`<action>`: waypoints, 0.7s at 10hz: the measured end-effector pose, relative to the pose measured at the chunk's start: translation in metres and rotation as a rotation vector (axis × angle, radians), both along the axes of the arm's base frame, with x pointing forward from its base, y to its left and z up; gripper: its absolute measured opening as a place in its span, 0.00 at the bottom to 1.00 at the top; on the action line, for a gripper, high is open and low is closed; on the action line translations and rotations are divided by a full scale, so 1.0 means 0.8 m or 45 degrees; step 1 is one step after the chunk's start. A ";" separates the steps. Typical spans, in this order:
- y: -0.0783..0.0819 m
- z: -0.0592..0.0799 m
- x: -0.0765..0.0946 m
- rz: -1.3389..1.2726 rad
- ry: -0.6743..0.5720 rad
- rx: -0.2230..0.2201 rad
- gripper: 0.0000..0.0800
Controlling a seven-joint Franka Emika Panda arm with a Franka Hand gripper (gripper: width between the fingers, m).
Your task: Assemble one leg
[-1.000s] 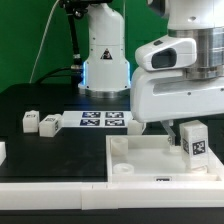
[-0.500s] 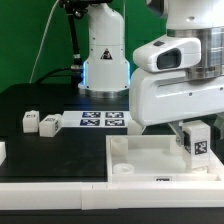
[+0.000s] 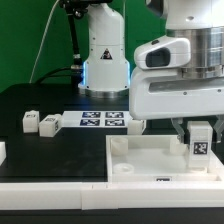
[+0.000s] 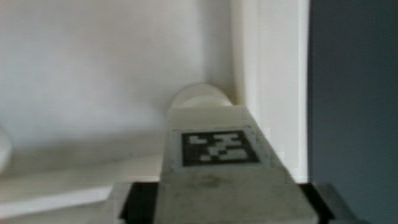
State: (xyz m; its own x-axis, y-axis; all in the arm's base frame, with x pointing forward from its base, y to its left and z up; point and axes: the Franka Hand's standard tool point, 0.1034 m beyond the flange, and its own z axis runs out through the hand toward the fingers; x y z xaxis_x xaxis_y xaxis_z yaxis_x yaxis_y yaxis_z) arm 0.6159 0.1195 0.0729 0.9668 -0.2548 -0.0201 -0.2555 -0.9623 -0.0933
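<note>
The leg (image 3: 200, 146), a small white plastic peg bearing a black-and-white square tag, is being gripped by the claw (image 3: 198, 132) above the exterior view's right part of the large white square rimmed panel (image 3: 140, 160), which is lying on the black surface (image 3: 40, 100). Two similar white pegs (image 3: 29, 122) are lying well apart from it, near the marker board (image 3: 103, 121). In the wrist view, the leg (image 4: 217, 150) is being clamped between both claw fingers (image 4: 128, 202), its tip being held near the panel's raised rim (image 4: 267, 60).

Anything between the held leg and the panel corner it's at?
Nothing visible. The gripper holds the leg at the panel's far corner on the exterior view's right; the wrist view shows only the panel, its rim and its round white corner piece around its tip.
</note>
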 end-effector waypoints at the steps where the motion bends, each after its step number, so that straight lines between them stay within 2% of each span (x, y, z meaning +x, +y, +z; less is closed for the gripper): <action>1: 0.000 0.000 0.000 -0.165 0.002 -0.002 0.36; 6: 0.001 -0.001 -0.001 -1.127 0.091 0.000 0.36; 7: -0.001 -0.001 0.000 -1.194 0.105 0.017 0.36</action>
State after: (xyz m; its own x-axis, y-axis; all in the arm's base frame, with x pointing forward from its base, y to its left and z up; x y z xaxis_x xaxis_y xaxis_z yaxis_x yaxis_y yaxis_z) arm 0.6157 0.1189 0.0722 0.3628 -0.9277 -0.0880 -0.9317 -0.3596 -0.0501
